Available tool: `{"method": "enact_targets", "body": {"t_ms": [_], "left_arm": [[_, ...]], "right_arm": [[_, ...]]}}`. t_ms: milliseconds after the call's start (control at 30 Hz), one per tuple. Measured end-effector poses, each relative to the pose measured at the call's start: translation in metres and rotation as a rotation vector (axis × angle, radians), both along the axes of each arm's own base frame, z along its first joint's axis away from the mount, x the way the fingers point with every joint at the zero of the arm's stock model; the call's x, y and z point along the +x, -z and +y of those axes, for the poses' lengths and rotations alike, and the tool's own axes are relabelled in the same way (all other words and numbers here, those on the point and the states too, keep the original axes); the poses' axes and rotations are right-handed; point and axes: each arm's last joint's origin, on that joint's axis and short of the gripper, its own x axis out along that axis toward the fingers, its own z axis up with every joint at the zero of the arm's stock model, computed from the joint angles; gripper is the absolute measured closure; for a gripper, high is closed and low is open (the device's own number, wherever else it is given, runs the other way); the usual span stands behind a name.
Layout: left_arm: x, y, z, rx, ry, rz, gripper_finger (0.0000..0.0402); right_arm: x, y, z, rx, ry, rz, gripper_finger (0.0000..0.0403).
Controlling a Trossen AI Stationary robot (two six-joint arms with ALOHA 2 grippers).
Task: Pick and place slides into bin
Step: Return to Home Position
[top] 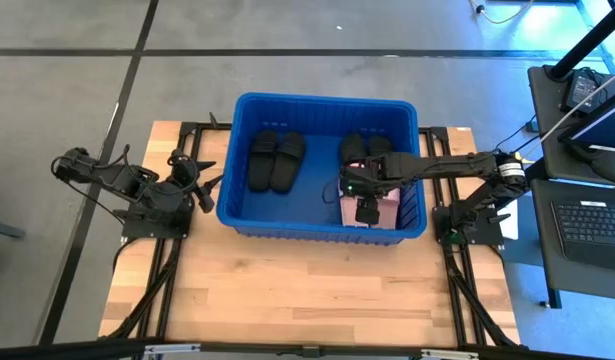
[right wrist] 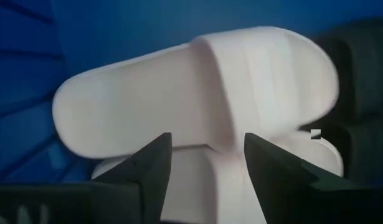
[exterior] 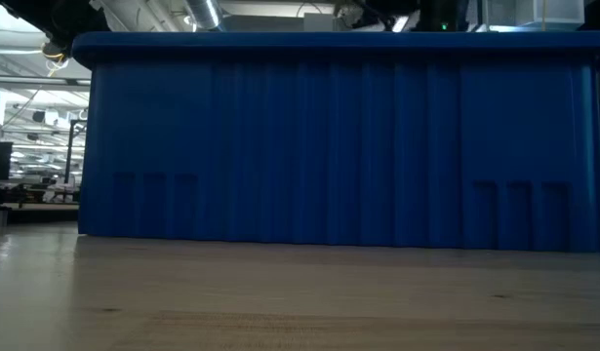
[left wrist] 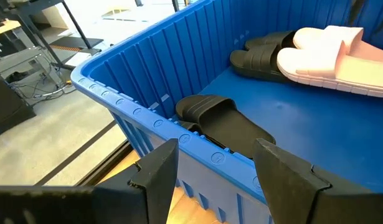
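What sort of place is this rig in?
Probably a robotics lab or workshop: bare concrete floor, a laptop beside the table, exposed ceiling ducting behind the bin.

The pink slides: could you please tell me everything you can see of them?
The pink slides are two pale pink-white sandals, matte and foam-like, each with a wide strap and a ribbed sole edge. They lie strap-up in the bin, at its right end, one partly over the other, next to a black pair. The right gripper hovers open just over the top one's strap, apparently not gripping it. The left gripper waits outside the bin's left end.
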Motion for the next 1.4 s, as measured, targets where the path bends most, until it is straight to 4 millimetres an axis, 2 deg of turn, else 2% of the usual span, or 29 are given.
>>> {"method": "enact_targets", "body": {"t_ms": [200,333,467,567,667,867,1033,1200,1400], "left_arm": [[0.000,0.000,0.000,0.000,0.000,0.000,0.0200],[0.000,0.000,0.000,0.000,0.000,0.000,0.0200],[-0.001,-0.001,0.000,-0.006,-0.001,-0.012,0.0200],[-0.005,-0.002,0.002,-0.028,-0.015,-0.054,0.0200],[-0.012,-0.005,0.004,-0.070,-0.026,-0.125,0.0200],[-0.031,-0.010,0.011,-0.122,-0.033,-0.246,0.0200],[-0.047,-0.013,0.018,-0.110,-0.054,-0.318,0.0200],[-0.062,-0.013,0.024,-0.105,-0.059,-0.373,0.0200],[-0.078,-0.013,0.030,-0.091,-0.109,-0.442,0.0200]], "right_arm": [[0.001,-0.047,-0.012,-0.008,0.041,-0.053,0.0201],[-0.003,-0.086,-0.021,-0.024,0.069,-0.192,0.0201],[-0.029,-0.120,-0.027,-0.062,0.081,-0.417,0.0201],[-0.059,-0.134,-0.032,-0.110,0.083,-0.560,0.0201],[-0.090,-0.140,-0.034,-0.176,0.069,-0.690,0.0201],[-0.134,-0.134,-0.034,-0.311,0.062,-0.949,0.0201],[-0.165,-0.105,-0.036,-0.375,0.132,-1.003,0.0201],[-0.187,-0.072,-0.039,-0.463,0.193,-1.054,0.0201],[-0.213,-0.048,-0.040,-0.600,0.286,-1.132,0.0201]]}}
